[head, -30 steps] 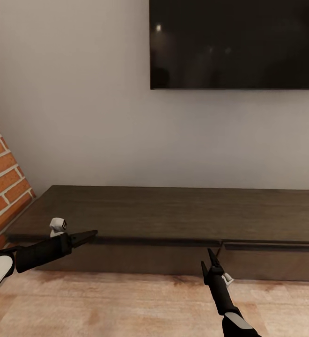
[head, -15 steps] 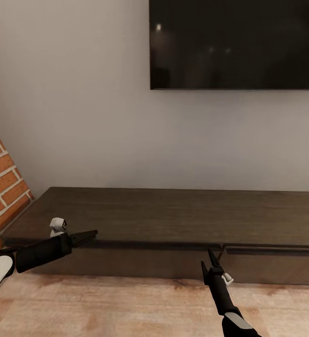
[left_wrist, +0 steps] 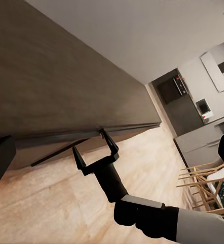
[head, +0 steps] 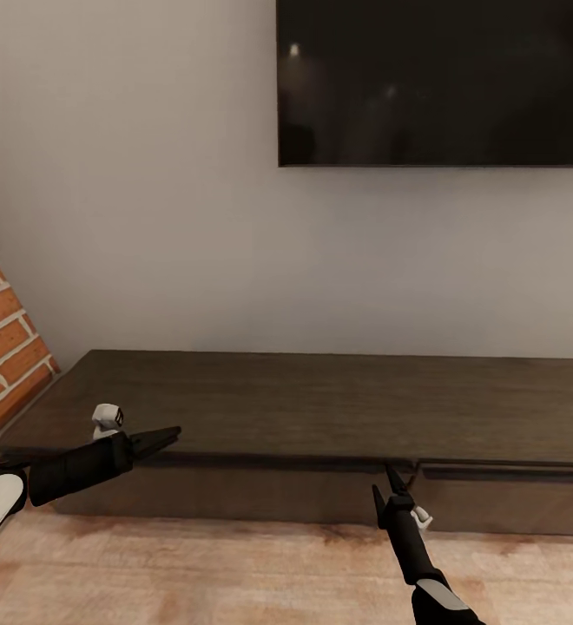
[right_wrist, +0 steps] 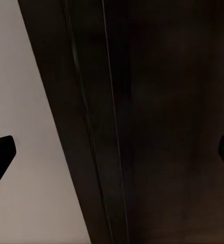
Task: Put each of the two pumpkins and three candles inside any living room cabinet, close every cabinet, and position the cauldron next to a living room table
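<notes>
The cabinet [head: 321, 404] is a long, low dark brown unit against the white wall, its top bare. A seam [head: 412, 464] divides its two wide fronts. My left gripper [head: 169, 437] is open and hovers at the top front edge near the cabinet's left end; both fingertips show in its wrist view. My right gripper [head: 384, 484] is open and empty just in front of the seam, its upper finger touching or nearly touching the top edge. It also shows as right gripper [left_wrist: 95, 145]. The dark front [right_wrist: 168, 101] is close between the right fingertips [right_wrist: 1, 155]. Pumpkins, candles and cauldron are out of view.
A large black TV [head: 438, 82] hangs on the wall above the cabinet. A brick wall [head: 4, 347] slants in at the left. Light wood floor [head: 234, 564] runs in front of the cabinet. Far off, wooden chairs [left_wrist: 208, 178] stand in a kitchen area.
The whole view has shifted: the cabinet sits lower and nearer and less brick shows, so the camera has moved. The right gripper's upper finger now meets the cabinet's top edge.
</notes>
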Controlling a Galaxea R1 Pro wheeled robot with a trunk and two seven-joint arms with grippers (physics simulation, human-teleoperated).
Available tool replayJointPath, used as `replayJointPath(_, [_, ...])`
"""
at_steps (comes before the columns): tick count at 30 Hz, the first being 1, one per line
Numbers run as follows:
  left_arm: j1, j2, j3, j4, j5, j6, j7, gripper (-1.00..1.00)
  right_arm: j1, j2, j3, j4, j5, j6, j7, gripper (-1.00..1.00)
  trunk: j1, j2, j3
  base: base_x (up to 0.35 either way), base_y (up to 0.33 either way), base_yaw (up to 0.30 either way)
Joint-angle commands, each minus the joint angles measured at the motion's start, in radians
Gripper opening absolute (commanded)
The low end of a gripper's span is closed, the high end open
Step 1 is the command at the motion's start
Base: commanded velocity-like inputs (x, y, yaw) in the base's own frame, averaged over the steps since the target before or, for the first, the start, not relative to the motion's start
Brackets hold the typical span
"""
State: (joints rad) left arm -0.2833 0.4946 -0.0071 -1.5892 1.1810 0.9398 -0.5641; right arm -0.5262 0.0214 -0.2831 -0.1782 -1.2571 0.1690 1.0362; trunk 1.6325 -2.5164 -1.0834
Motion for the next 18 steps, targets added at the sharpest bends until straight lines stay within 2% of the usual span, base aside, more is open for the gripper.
replayJointPath(1, [-0.001,0.001,-0.001,0.000,0.002,0.004,-0.002,1.00,0.000,0.000,-0.001,0.000,-0.007,0.010,0.003,1.00,0.000,0.000,-0.001,0.023,0.000,0.000])
replayJointPath(18, [-0.001,0.001,-0.001,0.000,0.002,0.004,-0.002,1.00,0.000,0.002,0.002,0.000,-0.006,0.011,0.002,1.00,0.000,0.000,-0.001,0.021,0.000,0.000])
